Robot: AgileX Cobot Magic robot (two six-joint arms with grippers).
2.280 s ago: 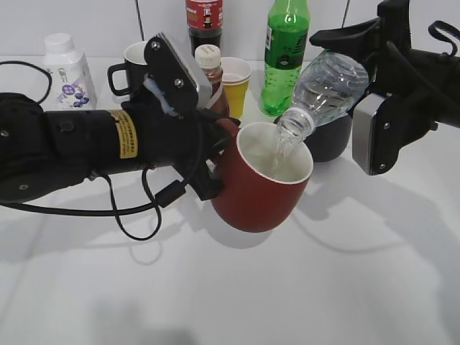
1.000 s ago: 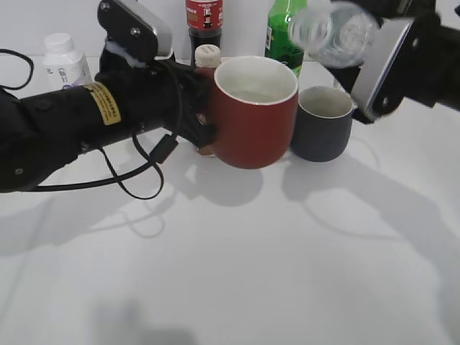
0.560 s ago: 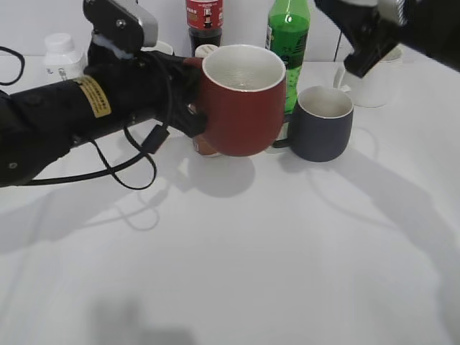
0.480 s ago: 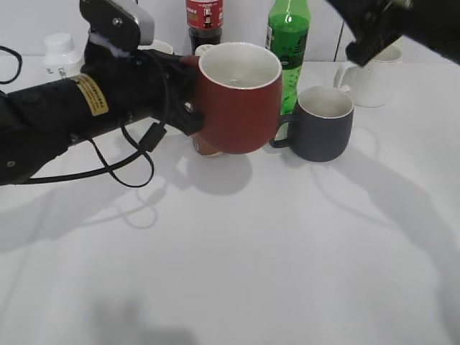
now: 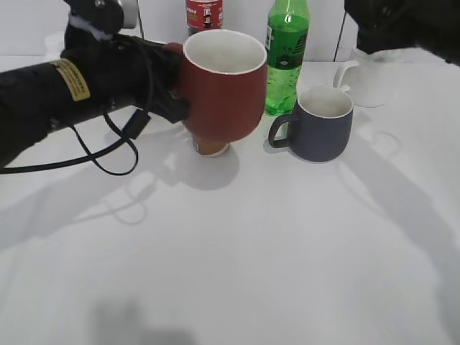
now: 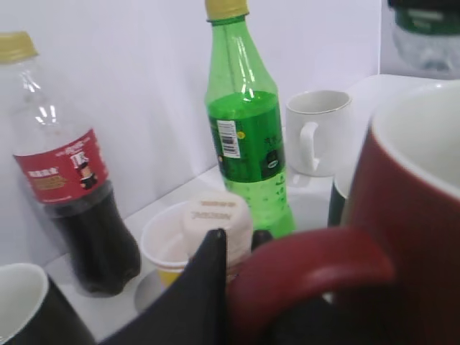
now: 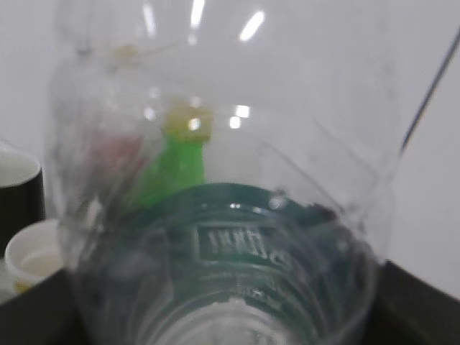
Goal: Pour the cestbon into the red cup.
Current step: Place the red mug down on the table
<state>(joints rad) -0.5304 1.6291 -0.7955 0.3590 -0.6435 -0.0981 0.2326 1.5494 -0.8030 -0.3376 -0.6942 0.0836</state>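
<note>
The red cup (image 5: 224, 90) hangs upright above the white worktop (image 5: 237, 259), clear of it, with its shadow on the surface below; it serves here as the landmark. The left claw (image 5: 175, 83) is clamped on the cup's loop handle (image 6: 309, 262) at the cup's left side, and in the left wrist view a black finger (image 6: 198, 302) lies against the handle's dark red loop. Just right of the red cup, and standing on the worktop, is a dark grey mug (image 5: 323, 122) with its handle turned toward the cup. Right under and behind the red cup a small brown bottle (image 5: 210, 147) shows only its foot in the exterior view; the left wrist view shows its cream cap (image 6: 215, 219) with a yellow paper cup (image 6: 169, 251) beside it. Behind the red cup to the right stands the green soda bottle (image 5: 287, 54), behind it to the left a cola bottle with a red label (image 5: 203, 14), and farther right a white mug (image 5: 370, 75). The cestbon (image 7: 223, 215) fills the right wrist view, lifted high up and to the right of the red cup, green label near the lens; the right claw (image 5: 402, 25) grips it, though its fingers are hidden.
</note>
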